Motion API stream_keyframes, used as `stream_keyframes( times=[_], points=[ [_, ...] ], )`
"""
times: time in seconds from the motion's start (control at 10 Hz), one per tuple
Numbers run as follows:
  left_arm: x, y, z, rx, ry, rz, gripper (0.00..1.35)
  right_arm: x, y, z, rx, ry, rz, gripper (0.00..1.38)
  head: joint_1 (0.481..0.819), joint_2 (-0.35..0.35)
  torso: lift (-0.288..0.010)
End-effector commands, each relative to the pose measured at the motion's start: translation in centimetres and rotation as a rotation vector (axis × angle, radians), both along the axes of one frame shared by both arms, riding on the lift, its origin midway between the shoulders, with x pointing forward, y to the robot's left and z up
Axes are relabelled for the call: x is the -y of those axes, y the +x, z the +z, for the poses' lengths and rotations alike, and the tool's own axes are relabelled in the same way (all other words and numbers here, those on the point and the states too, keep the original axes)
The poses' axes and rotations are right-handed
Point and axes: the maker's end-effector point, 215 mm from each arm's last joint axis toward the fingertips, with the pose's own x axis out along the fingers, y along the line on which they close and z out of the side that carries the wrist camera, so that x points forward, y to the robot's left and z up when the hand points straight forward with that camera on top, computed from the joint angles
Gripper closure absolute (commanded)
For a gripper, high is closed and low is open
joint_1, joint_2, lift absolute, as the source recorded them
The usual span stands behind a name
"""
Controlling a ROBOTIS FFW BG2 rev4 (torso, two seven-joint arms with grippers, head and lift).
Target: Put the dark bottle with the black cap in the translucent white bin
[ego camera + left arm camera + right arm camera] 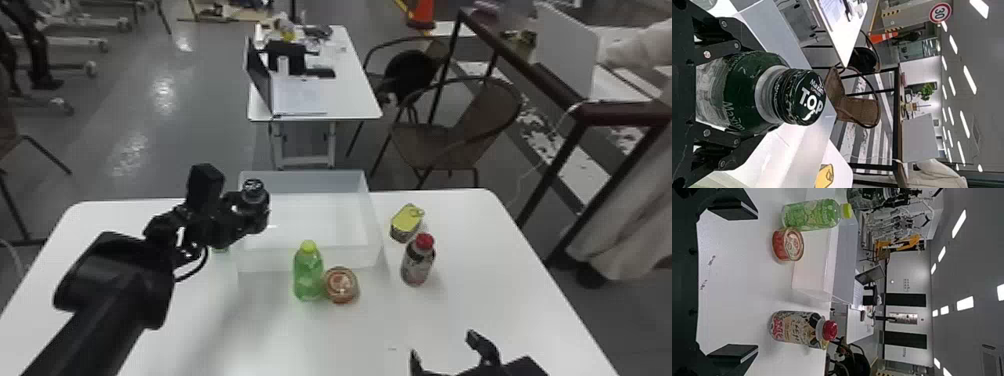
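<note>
At the left side of the translucent white bin [270,258], I have one left gripper [251,214] closed around the body of the one dark bottle [744,88], the task's own, which is held raised with its single black cap [253,186] up; I can't tell whether the bottle is within the bin's rim. Below that gripper, just beside the bin's left wall, a sliver of one green thing [220,248] shows, mostly hidden, so I can't say what it is. I count just one bin on my table [280,340]. On the near side of it, from left to right, I've got one green bottle [308,275] with a yellow-green cap, upright, and one round reddish tin [341,285] just beside it. Past the bin's right wall I see one yellow-lidded tin [407,222], then one red-capped bottle [418,262], upright and nearer to me than that tin. Farthest right of these, nearer to me than the bin, is my one right gripper [443,345], its two fingers spread wide with nothing between them.
</note>
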Motion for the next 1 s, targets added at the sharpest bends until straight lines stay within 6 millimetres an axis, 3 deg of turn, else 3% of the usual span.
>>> stream_keyframes(
  times=[0.0,0.3,0.4,0.6,0.7,0.9],
  points=[
    [1.0,0.0,0.0,-0.001,0.019,-0.029,0.77,-0.1,0.1,-0.1,-0.001,0.004,0.003,0.11,0.695,-0.078,0.0],
    [2.4,0.2,1.0,0.01,-0.036,-0.021,0.2,0.0,0.0,-0.1,-0.003,0.011,0.002,0.11,0.695,-0.094,0.0],
    [2.4,0.4,1.4,0.02,-0.051,-0.012,0.09,0.0,-0.1,-0.1,-0.003,0.012,0.001,0.11,0.695,-0.099,0.0],
    [2.8,0.9,3.8,0.073,-0.087,-0.015,0.11,0.1,-0.3,0.0,-0.003,0.014,-0.001,0.11,0.695,-0.102,0.0],
    [2.1,0.8,5.4,0.112,-0.116,0.007,0.11,0.3,-0.4,0.1,-0.002,0.011,-0.003,0.11,0.695,-0.105,0.0],
    [-2.6,-1.5,7.0,0.159,-0.193,0.111,0.11,0.3,-0.4,0.2,0.001,0.006,-0.001,0.11,0.695,-0.103,0.0]
  ],
)
